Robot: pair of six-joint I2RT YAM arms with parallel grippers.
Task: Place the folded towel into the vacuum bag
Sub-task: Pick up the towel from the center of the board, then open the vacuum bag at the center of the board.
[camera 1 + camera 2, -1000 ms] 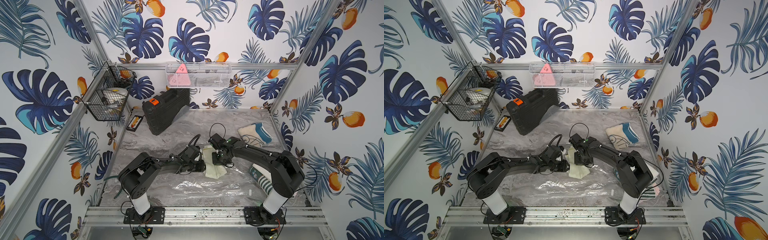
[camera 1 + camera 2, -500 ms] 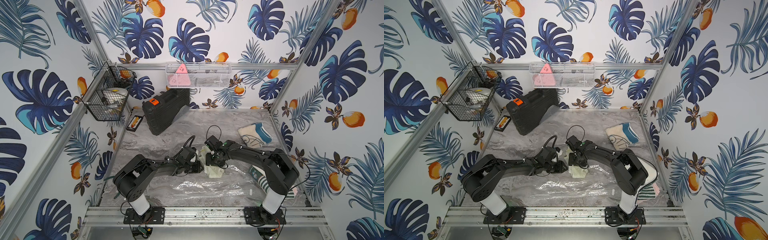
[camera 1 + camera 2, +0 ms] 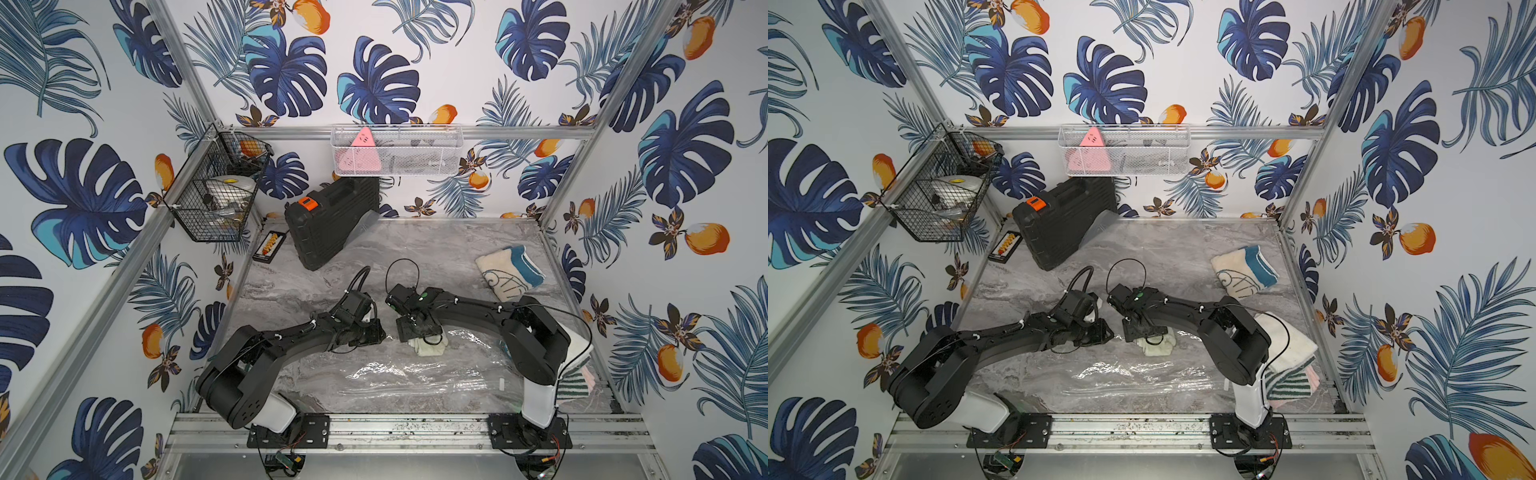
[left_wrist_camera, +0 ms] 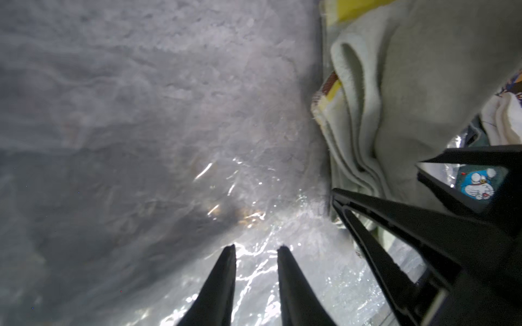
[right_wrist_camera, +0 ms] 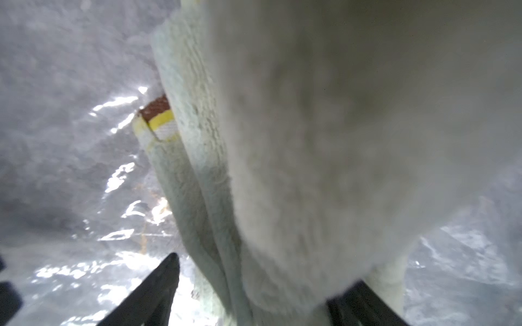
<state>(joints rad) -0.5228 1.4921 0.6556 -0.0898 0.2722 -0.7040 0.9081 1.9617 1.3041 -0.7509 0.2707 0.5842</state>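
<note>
The folded towel (image 3: 430, 349) (image 3: 1160, 347), pale green, lies at the far edge of the vacuum bag (image 3: 415, 376) (image 3: 1142, 380), a clear crinkly sheet spread across the table front. My right gripper (image 3: 419, 332) (image 3: 1144, 332) sits on top of the towel, and in the right wrist view its jaws (image 5: 265, 282) stand wide with the towel (image 5: 310, 141) bulging between them. My left gripper (image 3: 380, 332) (image 3: 1106, 332) is just left of the towel. Its fingers (image 4: 257, 248) keep a narrow gap over glossy plastic (image 4: 254, 220), nothing solid between them.
A black case (image 3: 332, 224) leans at the back left, with a small bead frame (image 3: 270, 245) beside it. A patterned towel (image 3: 509, 276) lies back right and a towel stack (image 3: 577, 365) is behind the right arm. Wire baskets (image 3: 216, 195) (image 3: 397, 151) hang on the walls.
The right jaws have spread apart and released their squeeze on the towel, which now rests lower toward the front. The left gripper has drawn back a little leftward and narrowed slightly.
</note>
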